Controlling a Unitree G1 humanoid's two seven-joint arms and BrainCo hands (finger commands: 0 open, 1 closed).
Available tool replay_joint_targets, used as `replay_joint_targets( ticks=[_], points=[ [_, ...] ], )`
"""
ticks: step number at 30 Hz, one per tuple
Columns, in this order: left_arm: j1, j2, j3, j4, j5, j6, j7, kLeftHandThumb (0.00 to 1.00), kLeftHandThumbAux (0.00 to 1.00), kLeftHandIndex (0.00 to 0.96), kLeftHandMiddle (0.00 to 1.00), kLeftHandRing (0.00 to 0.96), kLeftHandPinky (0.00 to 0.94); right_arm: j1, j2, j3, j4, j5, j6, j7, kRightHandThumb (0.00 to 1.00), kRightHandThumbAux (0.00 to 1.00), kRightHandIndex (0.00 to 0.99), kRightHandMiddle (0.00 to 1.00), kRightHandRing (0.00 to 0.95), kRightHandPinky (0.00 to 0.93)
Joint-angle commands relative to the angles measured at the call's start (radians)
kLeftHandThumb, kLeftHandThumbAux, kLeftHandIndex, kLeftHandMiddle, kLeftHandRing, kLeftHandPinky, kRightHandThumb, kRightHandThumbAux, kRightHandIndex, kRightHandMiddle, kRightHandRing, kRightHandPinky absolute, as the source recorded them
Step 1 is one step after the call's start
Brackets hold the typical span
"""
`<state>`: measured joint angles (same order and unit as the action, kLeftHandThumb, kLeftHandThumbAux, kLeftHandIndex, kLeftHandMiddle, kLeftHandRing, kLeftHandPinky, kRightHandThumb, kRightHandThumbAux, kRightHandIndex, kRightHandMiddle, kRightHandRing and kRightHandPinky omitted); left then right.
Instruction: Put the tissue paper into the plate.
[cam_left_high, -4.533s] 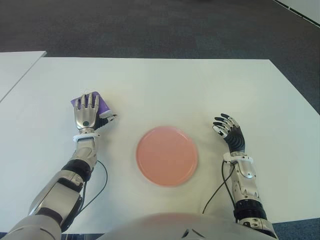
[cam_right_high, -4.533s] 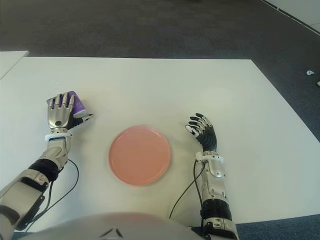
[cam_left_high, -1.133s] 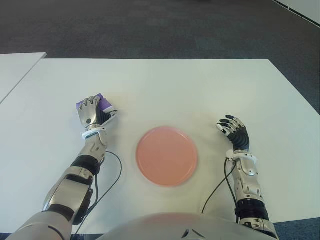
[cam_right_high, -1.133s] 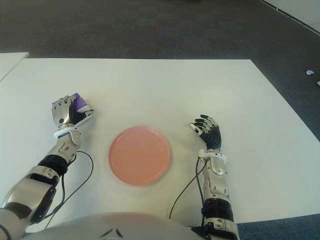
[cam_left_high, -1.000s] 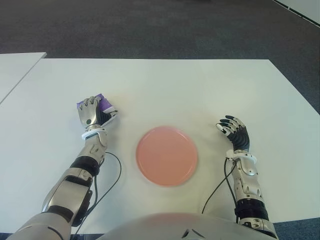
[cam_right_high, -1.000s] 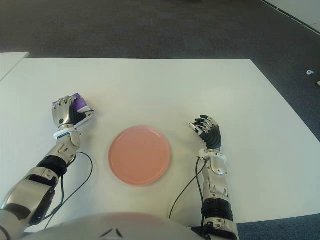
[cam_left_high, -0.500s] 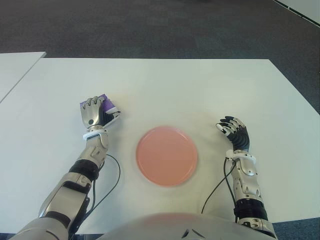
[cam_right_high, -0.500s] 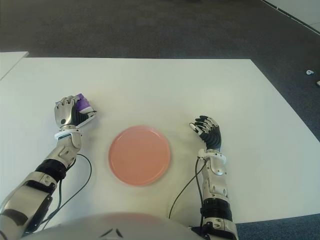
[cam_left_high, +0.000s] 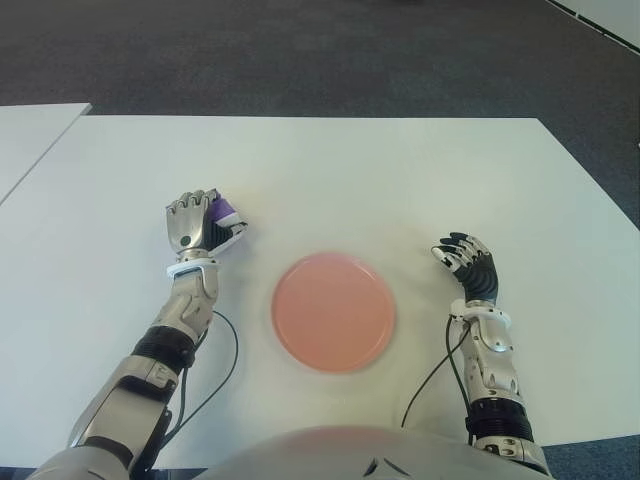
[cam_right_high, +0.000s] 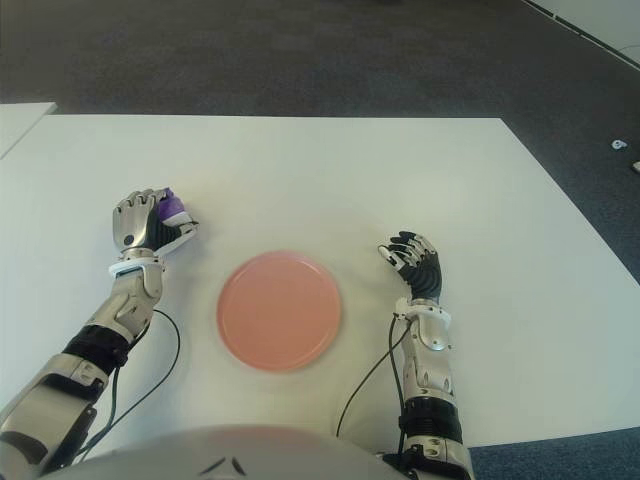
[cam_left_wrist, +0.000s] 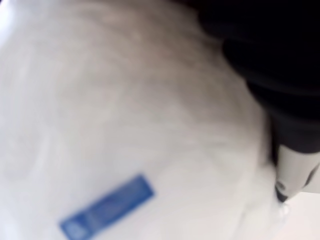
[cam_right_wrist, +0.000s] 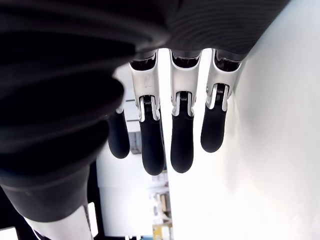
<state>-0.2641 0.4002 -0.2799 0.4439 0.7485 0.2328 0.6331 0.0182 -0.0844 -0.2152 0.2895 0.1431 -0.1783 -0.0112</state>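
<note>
Left hand (cam_left_high: 195, 222) curled around the purple tissue paper (cam_left_high: 223, 213), left of the pink plate (cam_left_high: 333, 312) and well apart from it. Plate holds nothing. Grasp looks done; carry and release remain. Right hand (cam_left_high: 468, 266), loosely spread and holding nothing, shows right of the plate.

The left robot hand (cam_right_high: 147, 228) gripped a purple tissue pack (cam_right_high: 172, 209), fingers curled around it, well left of the round pink plate (cam_right_high: 279, 311) on the white table (cam_right_high: 340, 190). The right robot hand (cam_right_high: 413, 265) showed to the plate's right, black fingers loosely bent, holding nothing. Dark carpet floor (cam_right_high: 300, 55) lay beyond.
</note>
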Motion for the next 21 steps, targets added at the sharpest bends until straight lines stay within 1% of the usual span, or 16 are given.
replay_joint_targets(
  ticks=[1,8,9,10,11,14,21],
  points=[
    [0.018,0.021,0.002,-0.118,0.040,0.038,-0.057,1.000,0.656,0.405,0.513,0.529,0.426,0.037,0.021,0.010,0.071,-0.006,0.054,-0.002,0.391,0.845,0.331,0.446,0.425,0.353],
    [0.033,0.036,-0.001,-0.189,0.093,0.053,-0.079,1.000,0.657,0.397,0.505,0.515,0.436,0.040,0.019,0.015,0.070,-0.006,0.063,0.007,0.385,0.852,0.328,0.456,0.429,0.332],
    [0.034,0.036,0.000,-0.195,0.097,0.055,-0.083,0.982,0.654,0.396,0.505,0.514,0.551,0.042,0.020,0.016,0.069,-0.007,0.062,0.008,0.385,0.852,0.330,0.455,0.428,0.332],
    [0.035,0.037,0.000,-0.204,0.103,0.057,-0.087,0.971,0.652,0.395,0.504,0.514,0.625,0.042,0.021,0.016,0.069,-0.006,0.063,0.009,0.384,0.851,0.331,0.455,0.427,0.332],
    [0.036,0.037,0.001,-0.210,0.106,0.058,-0.090,0.964,0.651,0.394,0.504,0.514,0.673,0.042,0.022,0.016,0.069,-0.005,0.063,0.010,0.384,0.851,0.333,0.455,0.426,0.328],
    [0.032,0.049,-0.004,-0.243,0.131,0.062,-0.108,0.955,0.650,0.392,0.505,0.517,0.736,0.041,0.024,0.013,0.075,-0.001,0.058,0.013,0.398,0.845,0.344,0.454,0.424,0.325],
    [0.033,0.057,0.003,-0.319,0.161,0.076,-0.157,0.951,0.649,0.390,0.507,0.522,0.793,0.039,0.024,0.010,0.086,0.003,0.053,0.020,0.444,0.827,0.344,0.453,0.420,0.319]
  ],
)
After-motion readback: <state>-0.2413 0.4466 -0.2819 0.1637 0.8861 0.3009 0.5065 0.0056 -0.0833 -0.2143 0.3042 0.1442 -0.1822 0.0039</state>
